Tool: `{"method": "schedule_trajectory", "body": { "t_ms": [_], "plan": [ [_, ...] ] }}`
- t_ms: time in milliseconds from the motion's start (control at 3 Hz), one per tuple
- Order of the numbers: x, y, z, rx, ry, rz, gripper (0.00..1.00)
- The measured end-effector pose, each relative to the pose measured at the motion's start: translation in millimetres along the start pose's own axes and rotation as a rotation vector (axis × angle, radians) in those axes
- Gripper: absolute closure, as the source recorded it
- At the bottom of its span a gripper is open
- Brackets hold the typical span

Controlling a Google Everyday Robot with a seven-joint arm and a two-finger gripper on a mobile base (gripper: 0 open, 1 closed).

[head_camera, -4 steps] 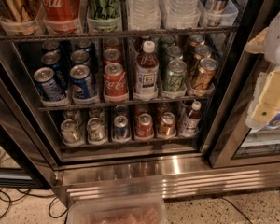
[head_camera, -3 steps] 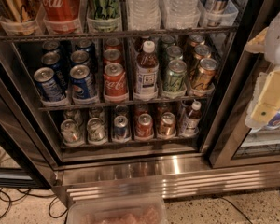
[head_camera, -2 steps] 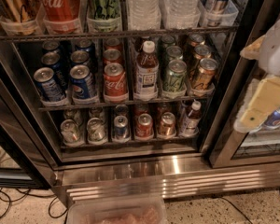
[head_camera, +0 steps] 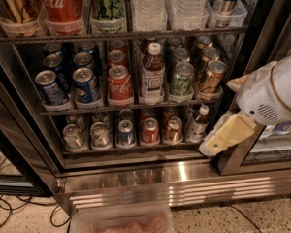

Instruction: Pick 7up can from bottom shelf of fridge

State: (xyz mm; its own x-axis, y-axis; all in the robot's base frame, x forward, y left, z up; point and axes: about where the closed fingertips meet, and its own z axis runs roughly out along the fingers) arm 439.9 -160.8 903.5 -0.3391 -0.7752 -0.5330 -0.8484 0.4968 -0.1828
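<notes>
cream two-finger gripper (head_camera: 222,137): low right, level with dark wire bottom shelf (head_camera: 111,149), likely lining up | grip: cannot tell | pale greenish-silver 7up can (head_camera: 72,137): front-left tray, well apart, untouched

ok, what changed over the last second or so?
The gripper came in from the right edge, moving left and down toward the bottom shelf of the fridge. Nothing was taken hold of. The 7up can and the other drinks stayed put.
</notes>
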Motion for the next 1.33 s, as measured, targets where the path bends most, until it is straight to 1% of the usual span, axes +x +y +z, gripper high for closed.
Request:
{"method": "schedule_trajectory", "body": {
  "t_ms": [333,667,1000,1333],
  "plan": [
    [-9.0,20.2,37.9,-0.013,-0.129,0.114,0.19],
    [-36.4,26.0,81.2,-0.043,-0.299,0.189,0.42],
    [-60.1,13.7,80.0,-0.007,-0.383,0.236,0.65],
    [-60.2,31.6,102.1,0.013,-0.386,0.234,0.88]
  ]
}}
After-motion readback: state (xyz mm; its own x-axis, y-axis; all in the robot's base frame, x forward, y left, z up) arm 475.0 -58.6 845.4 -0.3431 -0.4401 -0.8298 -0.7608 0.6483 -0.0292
